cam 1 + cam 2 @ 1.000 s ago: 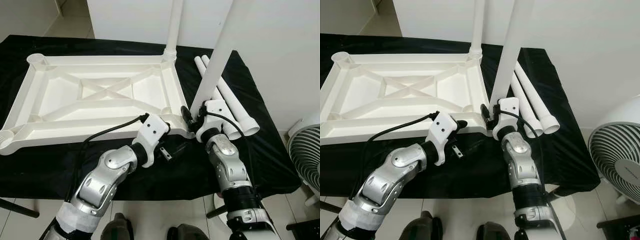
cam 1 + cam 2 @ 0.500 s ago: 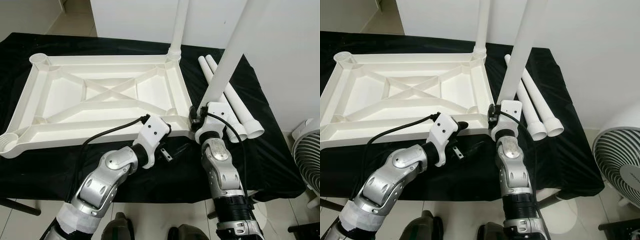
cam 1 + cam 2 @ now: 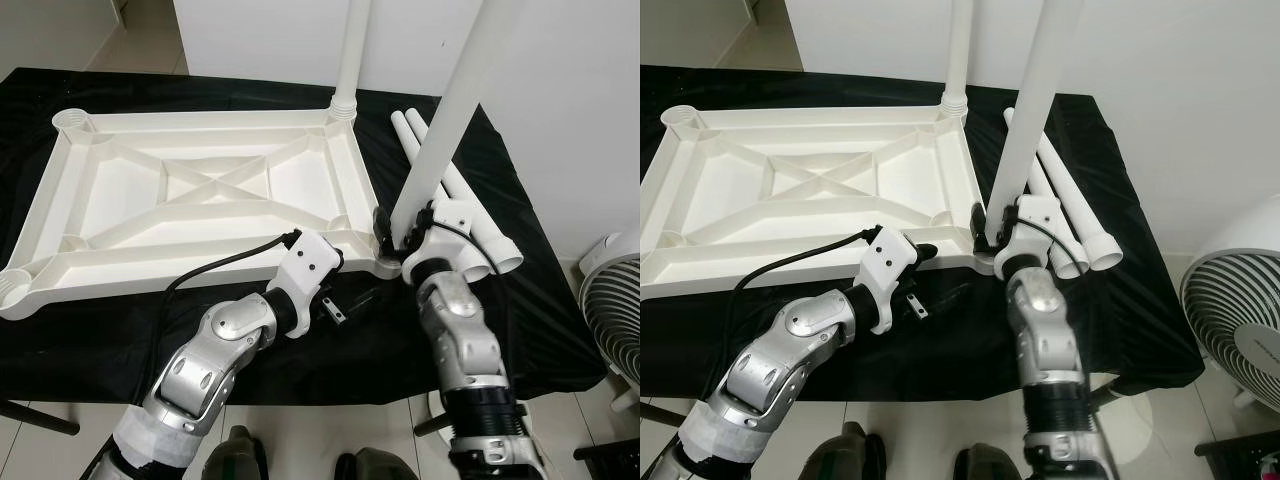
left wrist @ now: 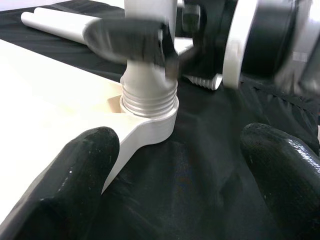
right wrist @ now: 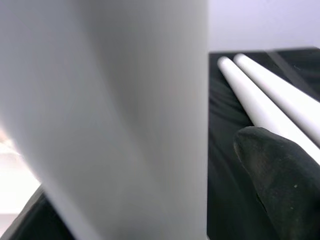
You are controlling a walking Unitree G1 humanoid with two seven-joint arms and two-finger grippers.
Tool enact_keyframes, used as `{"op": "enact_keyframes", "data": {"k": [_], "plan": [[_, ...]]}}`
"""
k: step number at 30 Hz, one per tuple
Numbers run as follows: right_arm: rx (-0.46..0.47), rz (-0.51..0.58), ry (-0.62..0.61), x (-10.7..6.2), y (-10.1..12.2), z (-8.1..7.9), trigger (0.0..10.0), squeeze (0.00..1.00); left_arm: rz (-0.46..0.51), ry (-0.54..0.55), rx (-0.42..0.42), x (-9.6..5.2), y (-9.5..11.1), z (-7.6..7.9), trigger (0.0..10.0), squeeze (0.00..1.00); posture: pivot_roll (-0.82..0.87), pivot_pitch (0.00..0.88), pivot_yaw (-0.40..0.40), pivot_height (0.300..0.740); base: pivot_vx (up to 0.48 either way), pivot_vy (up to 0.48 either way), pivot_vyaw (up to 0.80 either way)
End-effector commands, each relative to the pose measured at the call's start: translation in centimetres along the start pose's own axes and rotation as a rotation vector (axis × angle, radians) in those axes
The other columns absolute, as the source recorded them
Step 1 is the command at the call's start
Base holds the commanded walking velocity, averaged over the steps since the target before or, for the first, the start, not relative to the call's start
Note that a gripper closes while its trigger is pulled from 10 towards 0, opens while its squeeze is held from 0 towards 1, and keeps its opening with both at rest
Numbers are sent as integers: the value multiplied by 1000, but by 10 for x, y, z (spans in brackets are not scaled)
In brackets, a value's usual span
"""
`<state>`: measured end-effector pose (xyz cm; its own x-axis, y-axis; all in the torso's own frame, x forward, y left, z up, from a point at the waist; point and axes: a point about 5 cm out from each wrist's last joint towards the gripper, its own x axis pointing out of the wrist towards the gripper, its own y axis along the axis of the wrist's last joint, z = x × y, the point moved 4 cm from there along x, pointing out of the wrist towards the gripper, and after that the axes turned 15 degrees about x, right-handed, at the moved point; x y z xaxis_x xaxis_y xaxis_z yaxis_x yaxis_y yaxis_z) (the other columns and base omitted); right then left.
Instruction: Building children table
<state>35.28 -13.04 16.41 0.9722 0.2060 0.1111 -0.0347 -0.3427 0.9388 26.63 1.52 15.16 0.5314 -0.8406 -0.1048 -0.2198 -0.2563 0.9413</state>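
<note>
The left end effector [image 4: 175, 165] is hovering with its fingers spread apart at the near right corner of the white tabletop [image 3: 180, 190], which is lying upside down on the black-draped desk [image 3: 90, 330]; its fingertips are showing past its own wrist in the head views. Just beyond, the right end effector [image 3: 398, 232] is holding its fingers open around the lower part of a white leg [image 3: 440, 130], whose threaded foot is sitting in the corner socket [image 4: 150, 112]. The leg is leaning slightly right and its top is running out of frame. Farther back, a second leg [image 3: 350, 50] is standing upright in the far right corner, also cut off above. Two loose legs [image 3: 470, 215] are lying side by side on the desk, right of the tabletop.
</note>
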Motion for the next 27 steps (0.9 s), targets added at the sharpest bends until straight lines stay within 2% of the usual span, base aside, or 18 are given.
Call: {"op": "enact_keyframes", "data": {"k": [1, 7, 19, 20, 21, 22, 27], "plan": [[-21, -49, 94, 1, -3, -2, 10000, 0, 5, -27, 8, 0, 1, 3, 10000, 0, -17, 10, -28, 740, 0, 0, 0], [-85, -133, 265, 2, -9, -2, 10000, 0, 7, -26, 10, 1, 1, 2, 10000, 0, -16, 3, -27, 740, 0, 0, 0], [-147, -254, 415, 7, -26, 5, 10000, 0, 7, -29, 18, 2, 1, 1, 10000, 0, -11, 0, -22, 740, 0, 0, 0], [-166, -262, 422, 8, -28, 6, 3098, 0, 5, -30, 21, 2, 1, 1, 10000, 0, -10, 0, -23, 740, 0, 0, 0], [-166, -262, 422, 8, -28, 6, 3098, 0, 5, -30, 21, 2, 1, 1, 10000, 0, -10, 0, -23, 740, 0, 0, 0], [-168, -275, 435, 7, -30, 7, 0, 0, 3, -29, 23, 2, 0, 0, 10000, 0, -10, 0, -22, 740, 0, 0, 0], [-166, -301, 459, 5, -35, 10, 0, 0, 2, -29, 24, 2, 0, -1, 10000, 0, -11, 0, -23, 740, 0, 0, 0]]}}
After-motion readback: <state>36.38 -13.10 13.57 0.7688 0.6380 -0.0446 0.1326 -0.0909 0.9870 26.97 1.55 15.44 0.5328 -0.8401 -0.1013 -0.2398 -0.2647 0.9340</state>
